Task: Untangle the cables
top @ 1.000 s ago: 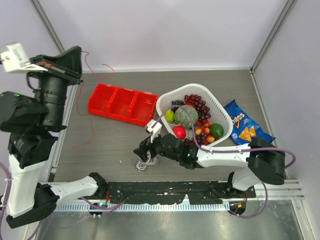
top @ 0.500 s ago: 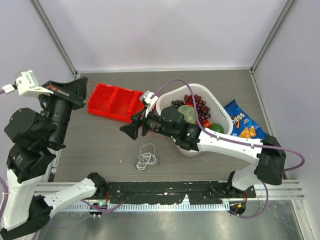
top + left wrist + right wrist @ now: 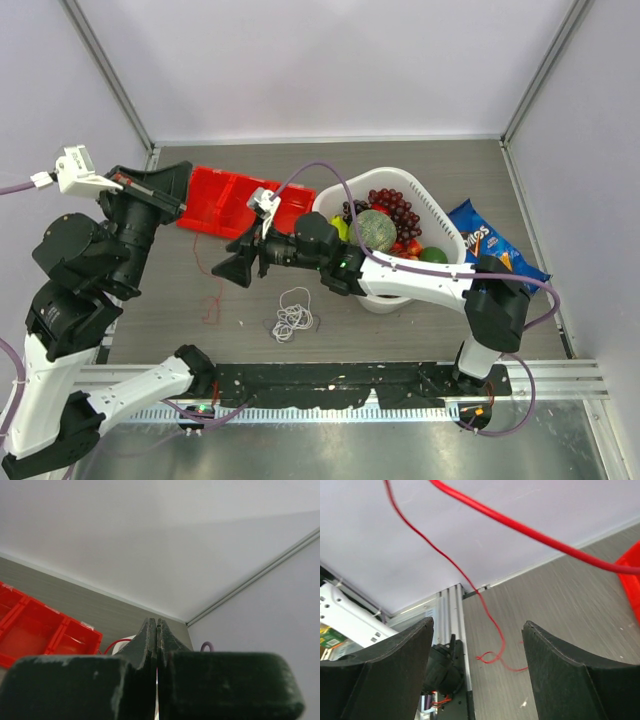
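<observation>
Red cord point(image 3: 520, 526) hangs far-to-near from the left gripper point(image 3: 186, 180) clamped on it, just left of the right gripper's point(image 3: 220, 270) spread jaws.

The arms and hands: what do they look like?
The left arm and right arm share one build: white links and bulky black joint housings. The left hand and right hand are matte black, each with two flat fingers, scuffed pale at the edges. A small white camera block sits by each wrist, and a thin purple hose loops along the right arm.
</observation>
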